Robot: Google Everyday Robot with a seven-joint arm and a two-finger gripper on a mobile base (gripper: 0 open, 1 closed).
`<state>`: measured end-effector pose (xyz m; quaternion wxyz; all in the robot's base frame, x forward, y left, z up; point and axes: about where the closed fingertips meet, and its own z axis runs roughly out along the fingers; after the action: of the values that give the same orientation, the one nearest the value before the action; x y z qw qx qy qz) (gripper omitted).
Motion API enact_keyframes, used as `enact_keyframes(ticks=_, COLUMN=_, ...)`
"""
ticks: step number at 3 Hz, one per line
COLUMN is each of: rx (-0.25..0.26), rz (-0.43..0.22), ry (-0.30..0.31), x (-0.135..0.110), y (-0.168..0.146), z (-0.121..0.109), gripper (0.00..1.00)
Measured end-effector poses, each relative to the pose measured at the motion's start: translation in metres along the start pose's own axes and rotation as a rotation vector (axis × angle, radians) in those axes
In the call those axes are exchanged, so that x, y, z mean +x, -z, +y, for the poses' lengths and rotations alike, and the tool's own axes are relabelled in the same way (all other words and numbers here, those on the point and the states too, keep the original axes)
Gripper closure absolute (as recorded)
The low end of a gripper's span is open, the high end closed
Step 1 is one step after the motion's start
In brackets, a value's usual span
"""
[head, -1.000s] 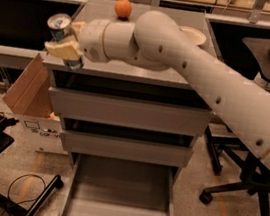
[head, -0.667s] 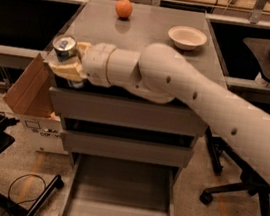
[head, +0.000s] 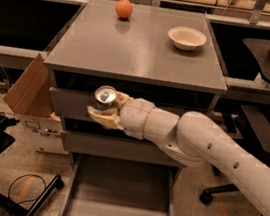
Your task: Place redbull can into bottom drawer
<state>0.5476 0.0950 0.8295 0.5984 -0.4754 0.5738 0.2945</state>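
In the camera view, the can (head: 105,97) was seen mostly from above. Its shiny silver top was turned toward the camera, and only a sliver of darker body could be made out beneath the rim. No colour or mark on its side could be told.

The can was pinched by the end effector (head: 106,108). One pale tan finger (head: 102,119) was pressed under and in front of it, and the other lay against its far side beside the white wrist. The can was thus held at the very tip of the arm (head: 205,146), which reached in from the right. It was held in the air in front of the upper drawer fronts, just below the edge of the grey surface (head: 138,55) and toward the cabinet's left side.

The bottom drawer (head: 118,206) was pulled out below, its grey inside bare, well under the can and slightly to the right of it.

On the surface an orange (head: 123,9) was set at the back left and a white bowl (head: 187,38) at the back right. A cardboard box (head: 28,89) was seen beside the cabinet's left side.
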Motion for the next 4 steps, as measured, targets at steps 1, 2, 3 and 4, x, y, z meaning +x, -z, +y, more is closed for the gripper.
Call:
enact_keyframes(ticks=1, rx=0.04, rz=0.008, ry=-0.006, x=0.006, y=0.019, z=-0.011, gripper=1.0)
enact_keyframes(ticks=2, rx=0.04, rz=0.008, ry=-0.006, x=0.006, y=0.019, z=-0.011, gripper=1.0)
enact_keyframes(ticks=3, rx=0.07, rz=-0.004, ry=-0.071, x=0.046, y=0.024, z=-0.003, gripper=1.0)
enact_keyframes(ticks=4, rx=0.111, rz=-0.002, ry=-0.123, x=0.121, y=0.035, z=0.019, gripper=1.0)
